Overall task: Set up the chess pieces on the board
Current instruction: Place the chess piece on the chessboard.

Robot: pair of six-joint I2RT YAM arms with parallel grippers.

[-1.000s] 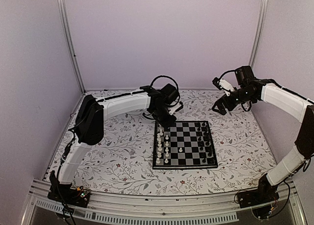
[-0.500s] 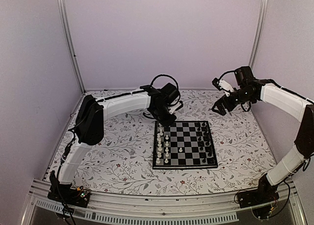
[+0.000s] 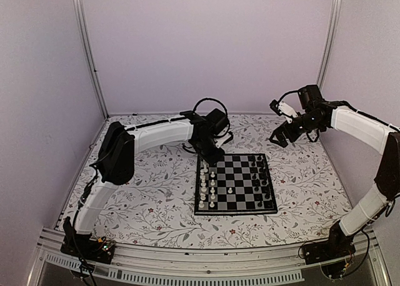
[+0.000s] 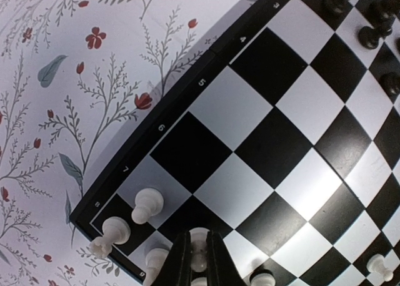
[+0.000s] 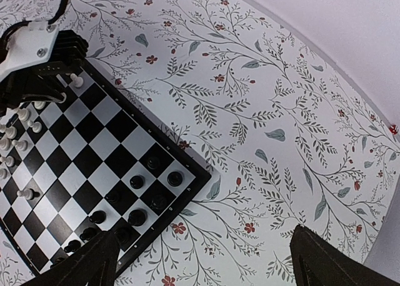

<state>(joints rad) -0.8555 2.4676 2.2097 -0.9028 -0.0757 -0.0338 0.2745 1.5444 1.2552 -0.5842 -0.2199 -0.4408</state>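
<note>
The board (image 3: pixel 240 173) lies mid-table with white chess pieces (image 3: pixel 204 189) in its left columns and black ones (image 3: pixel 262 177) in its right columns. One white piece (image 3: pixel 230 190) stands alone near the middle. My left gripper (image 3: pixel 210 153) is down at the board's far left corner. In the left wrist view its jaws (image 4: pixel 199 261) are shut on a small white piece (image 4: pixel 200 242) over a dark square, with other white pieces (image 4: pixel 147 205) standing beside it. My right gripper (image 3: pixel 279 131) hangs open above the table at the back right, holding nothing, its fingertips (image 5: pixel 94 261) wide apart.
Floral-patterned table (image 3: pixel 150 198) surrounds the board. The board's dark border (image 4: pixel 156 130) carries row numbers. Black pieces (image 5: pixel 153 192) crowd the board corner nearest the right wrist camera. Enclosure walls and metal posts (image 3: pixel 87 55) ring the table.
The left arm's elbow has shifted slightly to the right while its gripper stays at the board's far left corner. The right arm has barely moved.
</note>
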